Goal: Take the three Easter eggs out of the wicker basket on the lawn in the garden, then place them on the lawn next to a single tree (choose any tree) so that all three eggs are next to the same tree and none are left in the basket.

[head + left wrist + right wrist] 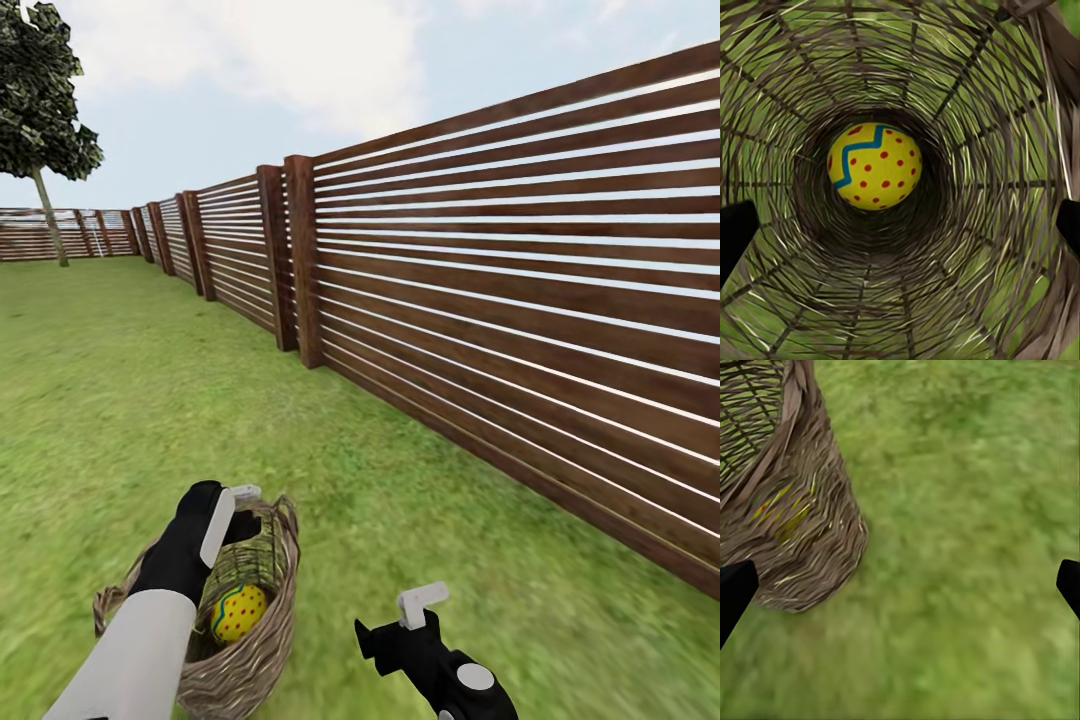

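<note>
Head view, basket: the wicker basket (245,625) stands on the lawn (130,400), near left, well apart from the fence (520,300) on the right.
Head view, egg: one egg (238,612) lies low inside the basket.
Head view, left claw: the left claw (237,512) hangs at the basket mouth, above the egg.
Head view, right claw: the right claw (400,615) is over grass right of the basket, holding nothing.
Head view, tree: a tree (40,120) stands far left by the fence.
Left wrist view: egg (874,166) at the basket bottom; fingers spread wide, released.
Right wrist view: basket wall (795,517) beside open grass; fingers spread, released.
Risk: the weave may snag a finger, or the round egg may roll from a shallow pinch.
</note>
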